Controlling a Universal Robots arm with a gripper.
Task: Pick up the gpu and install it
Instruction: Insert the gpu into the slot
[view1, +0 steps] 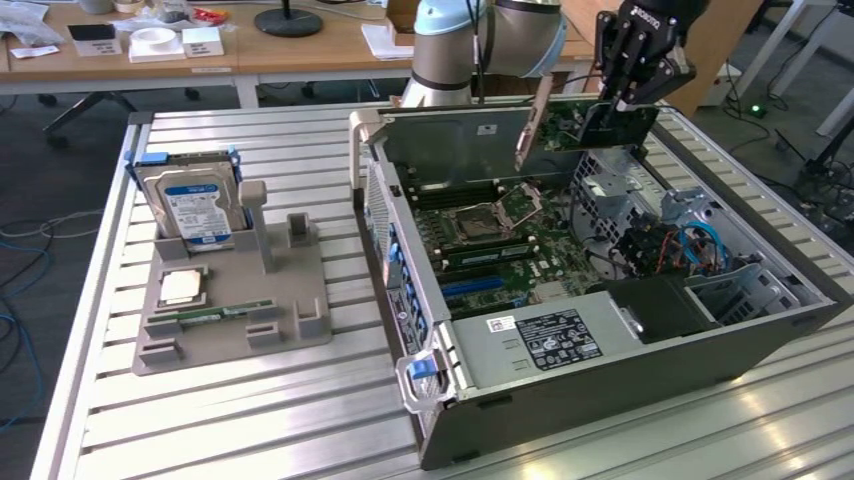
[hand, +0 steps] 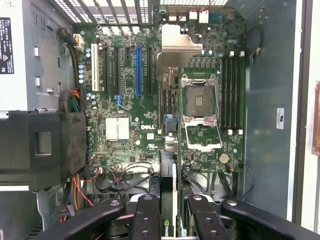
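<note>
Exterior view, starting close in: the open computer case (view1: 601, 400) lies on its side on the slatted table (view1: 240, 420), with its power supply (view1: 547, 340) at the near end. Just behind that the motherboard (view1: 507, 250) sits exposed, CPU socket (view1: 483, 222) in the middle. Off to the exterior view's left, a grey tray (view1: 287, 290) carries a processor chip (view1: 183, 288), a RAM strip (view1: 214, 315) and, further back, a hard drive (view1: 194, 205) standing upright. Now to the far end of the case, and there's the gripper (view1: 617, 108), up above the far right corner, fingers clamped on the gpu (view1: 574, 125)! The card hangs on edge in the air, clear of the motherboard, silver bracket toward the exterior view's left. Wrist view: the gpu shows edge-on between the two fingers, and the motherboard's blue slot (hand: 138, 72) lies well beyond it.
</note>
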